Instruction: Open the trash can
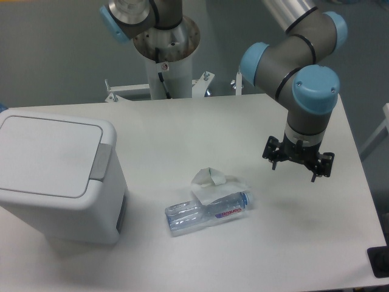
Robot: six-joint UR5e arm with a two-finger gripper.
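Note:
The trash can (58,176) is a large boxy white bin at the left of the table. Its flat white lid (45,155) lies shut, with the grey push-tab (101,161) on its right edge. My gripper (298,163) hangs from the arm at the right of the table, pointing down, well apart from the bin and above the tabletop. Its fingers are seen from above and behind the wrist, and they stand wide open. Nothing shows between them.
A clear plastic bottle (206,212) with a blue cap lies on its side mid-table. A crumpled clear wrapper (209,178) lies just behind it. The arm's base column (165,55) stands at the table's back edge. A dark object (380,261) sits at the front right corner.

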